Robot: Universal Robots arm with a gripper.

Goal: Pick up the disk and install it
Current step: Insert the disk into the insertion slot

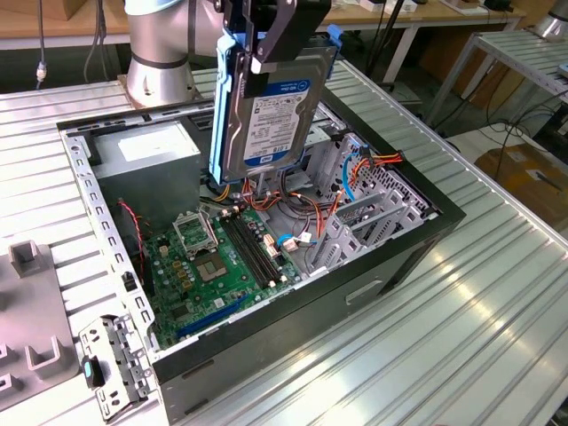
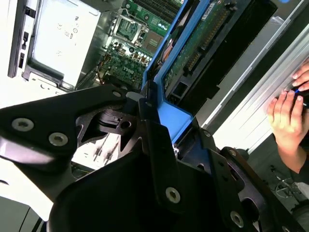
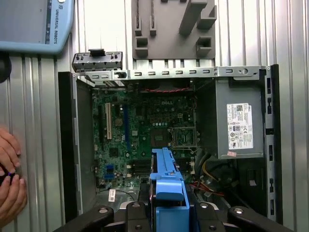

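One disk (image 1: 271, 111), hand (image 1: 273, 44) clamped on its top edge, hanging upright over one open case (image 1: 293, 328), clear of its walls.

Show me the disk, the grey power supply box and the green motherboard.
The disk (image 1: 271, 115), exterior view, on its white label.
The grey power supply box (image 3: 239, 123), first wrist view, on its white sticker.
The green motherboard (image 1: 210, 269), exterior view, on its central chip.
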